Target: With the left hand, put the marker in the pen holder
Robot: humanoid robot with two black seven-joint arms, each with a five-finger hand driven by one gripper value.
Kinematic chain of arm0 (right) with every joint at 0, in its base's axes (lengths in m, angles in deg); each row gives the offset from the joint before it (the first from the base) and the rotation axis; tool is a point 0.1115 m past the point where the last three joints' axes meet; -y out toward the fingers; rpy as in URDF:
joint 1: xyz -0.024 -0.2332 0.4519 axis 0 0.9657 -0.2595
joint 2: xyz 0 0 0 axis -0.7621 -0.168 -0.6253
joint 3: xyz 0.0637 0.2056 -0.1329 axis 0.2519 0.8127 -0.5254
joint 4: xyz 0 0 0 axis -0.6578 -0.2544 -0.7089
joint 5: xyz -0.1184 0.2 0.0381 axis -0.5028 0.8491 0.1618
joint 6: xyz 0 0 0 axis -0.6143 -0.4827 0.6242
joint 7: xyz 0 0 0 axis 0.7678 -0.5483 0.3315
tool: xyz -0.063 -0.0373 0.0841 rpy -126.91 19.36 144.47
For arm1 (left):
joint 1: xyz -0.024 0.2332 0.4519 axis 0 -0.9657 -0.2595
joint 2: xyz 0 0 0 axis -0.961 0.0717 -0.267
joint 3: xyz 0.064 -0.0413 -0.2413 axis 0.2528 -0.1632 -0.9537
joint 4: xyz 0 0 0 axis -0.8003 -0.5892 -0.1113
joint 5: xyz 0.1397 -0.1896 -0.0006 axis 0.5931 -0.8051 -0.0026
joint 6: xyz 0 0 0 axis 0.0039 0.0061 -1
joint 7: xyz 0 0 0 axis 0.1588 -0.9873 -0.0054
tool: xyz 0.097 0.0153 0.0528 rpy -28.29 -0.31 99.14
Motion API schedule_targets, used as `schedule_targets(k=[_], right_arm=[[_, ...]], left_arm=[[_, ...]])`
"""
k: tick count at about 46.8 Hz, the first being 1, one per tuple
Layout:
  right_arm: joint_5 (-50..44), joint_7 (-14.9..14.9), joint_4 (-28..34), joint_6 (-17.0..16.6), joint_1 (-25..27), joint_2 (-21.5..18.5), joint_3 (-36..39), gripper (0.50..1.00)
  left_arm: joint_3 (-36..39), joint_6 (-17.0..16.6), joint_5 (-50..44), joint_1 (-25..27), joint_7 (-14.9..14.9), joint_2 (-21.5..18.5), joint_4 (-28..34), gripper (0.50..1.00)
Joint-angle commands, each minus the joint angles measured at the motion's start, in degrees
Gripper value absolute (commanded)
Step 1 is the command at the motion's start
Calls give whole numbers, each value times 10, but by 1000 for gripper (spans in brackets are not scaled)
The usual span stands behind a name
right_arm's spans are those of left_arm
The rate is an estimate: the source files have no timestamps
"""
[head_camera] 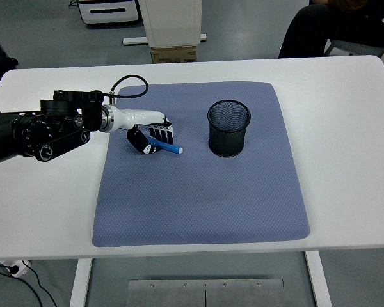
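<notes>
Grabbing step right now, w/ the left hand (152, 135) curled down over the marker (168, 148) on the blue mat (198, 192). Its fingers are bent around the back part of the marker, thumb on the near side, so it looks like a pinch. I can't tell if the marker is off the mat yet; it looks very low, maybe touching.

Marker sits at about 9 o'clock from the pen holder (228, 128), near it but not touching. The pen holder is a black mesh cup, standing up, open at the top, and nothing shows inside.

Marker is blue and lies almost flat. Its long line runs from 10 o'clock to 4 o'clock, and the free tip pokes out toward 4 o'clock, past the fingers.

Next move, I think: lift it up, carry it toward 3 o'clock till it is over the cup, tip it so one end points down, then let go. The cup's mouth is small, so aim matters.

Right hand isn't in the pic. Desk (345, 147) is white
</notes>
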Motion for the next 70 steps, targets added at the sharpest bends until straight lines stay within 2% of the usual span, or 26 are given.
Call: schedule_targets(k=[1, 5, 7, 10, 70], right_arm=[[0, 0, 0, 0, 0, 0, 0, 1000], [0, 0, 0, 0, 0, 0, 0, 1000], [0, 0, 0, 0, 0, 0, 0, 1000], [0, 0, 0, 0, 0, 0, 0, 1000], [0, 0, 0, 0, 0, 0, 0, 1000]], left_arm=[[1, 0, 0, 0, 0, 0, 0, 552], [1, 1, 0, 1, 0, 0, 0, 531], [1, 2, 0, 1, 0, 0, 0, 505], [1, 2, 0, 1, 0, 0, 0, 500], [-4, 7, -25, 17, 3, -8, 0, 500]])
